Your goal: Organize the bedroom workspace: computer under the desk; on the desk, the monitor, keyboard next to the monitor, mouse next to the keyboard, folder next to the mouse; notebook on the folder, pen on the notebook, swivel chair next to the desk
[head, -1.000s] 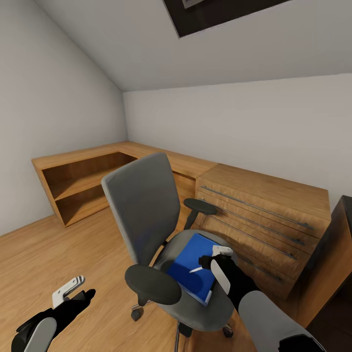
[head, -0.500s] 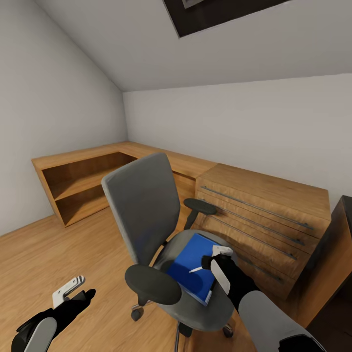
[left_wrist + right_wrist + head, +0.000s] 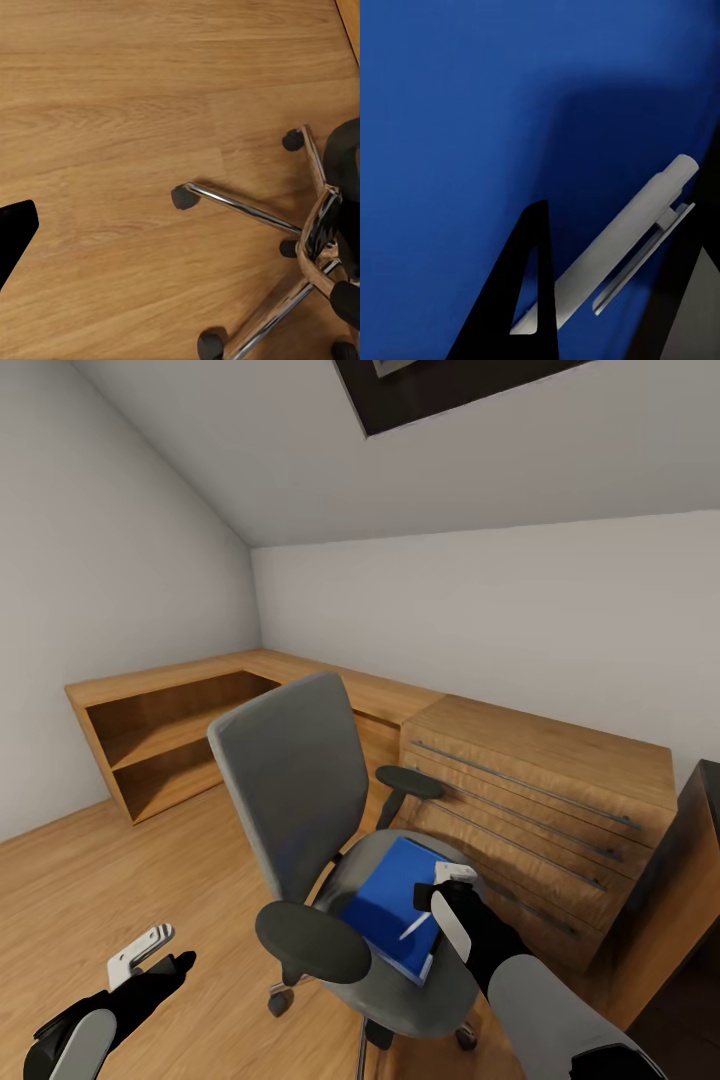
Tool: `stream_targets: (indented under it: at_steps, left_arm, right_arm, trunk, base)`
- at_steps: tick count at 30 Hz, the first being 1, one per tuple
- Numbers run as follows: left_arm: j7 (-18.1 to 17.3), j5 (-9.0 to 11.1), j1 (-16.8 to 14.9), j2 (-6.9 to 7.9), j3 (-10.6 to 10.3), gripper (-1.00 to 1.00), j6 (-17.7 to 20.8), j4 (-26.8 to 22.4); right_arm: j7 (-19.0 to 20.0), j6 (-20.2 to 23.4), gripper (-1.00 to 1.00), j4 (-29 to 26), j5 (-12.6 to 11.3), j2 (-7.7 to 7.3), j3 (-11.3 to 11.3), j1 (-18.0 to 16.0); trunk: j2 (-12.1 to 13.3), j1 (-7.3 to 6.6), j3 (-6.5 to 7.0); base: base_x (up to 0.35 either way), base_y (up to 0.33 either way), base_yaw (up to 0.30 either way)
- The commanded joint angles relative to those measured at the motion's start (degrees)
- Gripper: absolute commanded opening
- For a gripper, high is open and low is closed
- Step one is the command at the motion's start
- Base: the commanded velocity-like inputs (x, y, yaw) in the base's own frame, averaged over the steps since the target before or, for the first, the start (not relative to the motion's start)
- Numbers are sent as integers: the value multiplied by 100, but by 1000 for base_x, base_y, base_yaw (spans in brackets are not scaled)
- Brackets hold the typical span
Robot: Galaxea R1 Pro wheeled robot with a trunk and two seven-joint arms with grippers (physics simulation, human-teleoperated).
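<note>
- The left arm (image 3: 75, 1032) was clad in matte black, with a rounded light-grey panel along its forearm.
- The left gripper (image 3: 140, 952) bore a pale grey-white flat plate with small dark screw holes.
- The right arm (image 3: 545, 1000) showed a broad, smooth grey shell on the forearm, narrowing to a black wrist section.
- The right gripper (image 3: 428, 908) had a black body with a whitish plate at its top.
- In the right wrist view, its fingers (image 3: 529, 277) appeared as black triangular frames with open centres.

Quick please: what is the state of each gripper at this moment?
Left gripper: open, holding nothing, above the floor.
Right gripper: open above the pen, over the blue folder on the swivel chair.
</note>
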Motion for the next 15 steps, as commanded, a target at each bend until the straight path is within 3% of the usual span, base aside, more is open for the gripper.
stream_targets:
  at_steps: [1,15]
  left_arm:
    - [54,61,-4,1,-1,100,12,-6]
    - [37,74,-4,7,-1,100,20,-3]
  right_arm:
    - [-51,9,-100,-5,-130,-4,31,0]
    - [-51,9,-100,-5,-128,-4,31,0]
  trunk:
    - [-2,0,-7]
    - [-2,0,-7]
  base:
    - [0,0,0]
    - [0,0,0]
